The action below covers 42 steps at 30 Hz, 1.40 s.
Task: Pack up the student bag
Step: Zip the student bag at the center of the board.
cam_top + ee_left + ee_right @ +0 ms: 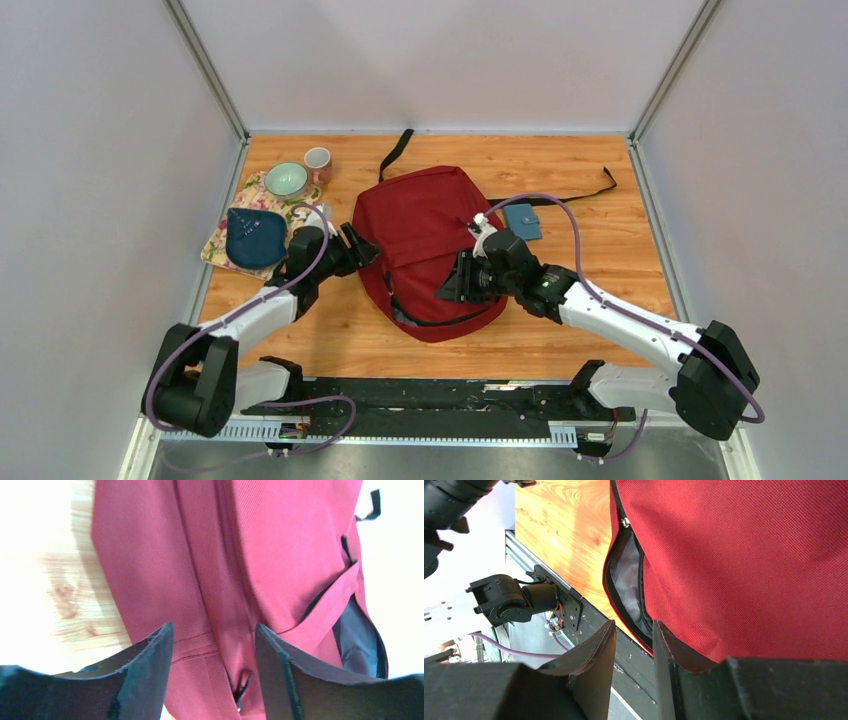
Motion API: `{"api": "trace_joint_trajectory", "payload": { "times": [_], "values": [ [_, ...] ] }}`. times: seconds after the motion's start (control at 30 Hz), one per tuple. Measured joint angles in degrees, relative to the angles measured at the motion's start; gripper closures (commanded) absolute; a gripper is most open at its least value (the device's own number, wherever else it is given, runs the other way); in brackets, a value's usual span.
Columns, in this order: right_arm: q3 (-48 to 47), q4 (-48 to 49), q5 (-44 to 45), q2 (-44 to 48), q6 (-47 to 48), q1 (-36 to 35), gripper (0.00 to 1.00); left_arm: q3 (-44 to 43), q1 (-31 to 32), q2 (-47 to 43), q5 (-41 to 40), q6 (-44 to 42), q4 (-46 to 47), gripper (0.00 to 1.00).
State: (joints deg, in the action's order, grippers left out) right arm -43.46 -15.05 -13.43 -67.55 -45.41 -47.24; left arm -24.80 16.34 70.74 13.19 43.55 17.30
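The student bag (425, 225), dark red with black straps, lies flat mid-table. My left gripper (362, 243) is at its left edge. In the left wrist view the left gripper (214, 630) stands open, its jaws astride the red bag (280, 545) fabric near a black zipper pull (240, 687), clamping nothing. My right gripper (450, 280) hovers over the bag's near right part. In the right wrist view the right gripper (634, 625) shows a narrow empty gap, one finger (669, 650) against the bag (749, 555) beside the unzipped mouth (626, 575) with grey lining.
A teal wallet (522, 220) lies just right of the bag. At the left, a dark blue pouch (255, 237) rests on a floral cloth (222, 250), with a green bowl (286, 180) and a mug (318, 162) behind. A black strap (585, 192) trails right.
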Motion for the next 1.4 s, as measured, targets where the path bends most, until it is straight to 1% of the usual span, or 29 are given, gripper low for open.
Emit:
{"api": "trace_joint_trajectory", "payload": {
  "times": [0.1,0.17,0.27,0.37,0.5,0.63,0.73,0.77,0.83,0.87,0.93,0.97,1.03,1.07,1.17,1.3,1.33,1.37,1.4],
  "values": [
    [0.0,0.2,-0.2,0.0,0.0,0.0,0.64,0.0,0.0,-5.6,-4.2,-2.4,-3.8,0.18],
    [0.0,0.5,-0.3,-0.3,0.0,0.0,0.64,0.0,0.0,-7.9,-6.8,-3.6,-5.9,0.17],
    [-0.2,1.0,-0.7,-1.1,0.0,-0.1,0.64,0.0,-0.1,-8.0,-9.3,-4.8,-8.1,0.16],
    [-0.6,1.2,-1.1,-1.8,0.0,-0.4,0.63,0.5,-0.4,-5.6,-9.6,-4.9,-8.5,0.16],
    [-1.2,1.3,-1.3,-2.1,0.0,-0.9,0.62,3.4,-0.8,-1.6,-8.2,-3.8,-5.3,0.15],
    [-2.4,2.0,-1.7,-4.0,0.1,-1.8,0.60,5.5,-1.8,2.4,-4.6,-1.2,2.4,0.18],
    [-3.9,2.5,-1.7,-6.6,0.1,-2.9,0.60,6.8,-2.3,5.1,-2.1,1.6,8.9,0.30],
    [-4.6,2.6,-1.6,-7.8,0.1,-3.5,0.59,7.7,-2.4,5.7,-1.4,2.6,11.1,0.40],
    [-5.5,3.1,-1.3,-9.7,0.0,-4.3,0.58,9.0,-2.6,6.3,-0.7,4.3,13.6,0.56],
    [-6.0,3.5,-1.0,-10.7,-0.2,-4.7,0.58,9.8,-2.6,6.5,-0.3,5.0,14.8,0.71],
    [-7.3,4.0,-0.4,-13.0,-0.5,-5.4,0.58,11.1,-2.6,6.7,0.0,6.6,16.4,0.83],
    [-7.9,4.5,0.1,-14.1,-0.9,-5.7,0.57,11.7,-2.6,6.7,0.2,7.1,17.3,0.92],
    [-9.2,5.1,1.7,-16.4,-1.7,-6.3,0.57,12.8,-2.7,6.7,0.7,8.4,19.2,0.99],
    [-9.8,5.4,2.6,-17.4,-2.1,-6.4,0.57,13.3,-2.7,6.7,1.0,9.0,20.2,1.00],
    [-10.8,6.3,4.6,-19.6,-3.4,-6.8,0.57,14.8,-2.7,6.2,1.8,10.3,22.3,1.00],
    [-11.8,6.7,7.1,-22.3,-4.3,-7.0,0.57,17.9,-2.1,2.9,2.7,12.2,23.9,1.00],
    [-11.9,6.8,7.5,-22.8,-4.4,-7.1,0.61,18.5,-1.6,2.0,2.7,12.6,24.0,1.00],
    [-12.0,6.8,8.1,-23.3,-4.4,-7.2,0.68,19.2,-0.9,0.9,2.6,12.8,24.1,1.00],
    [-12.0,7.0,8.7,-23.7,-4.3,-7.4,0.68,19.9,-0.1,-0.2,2.3,13.0,24.1,1.00]
  ]
}}
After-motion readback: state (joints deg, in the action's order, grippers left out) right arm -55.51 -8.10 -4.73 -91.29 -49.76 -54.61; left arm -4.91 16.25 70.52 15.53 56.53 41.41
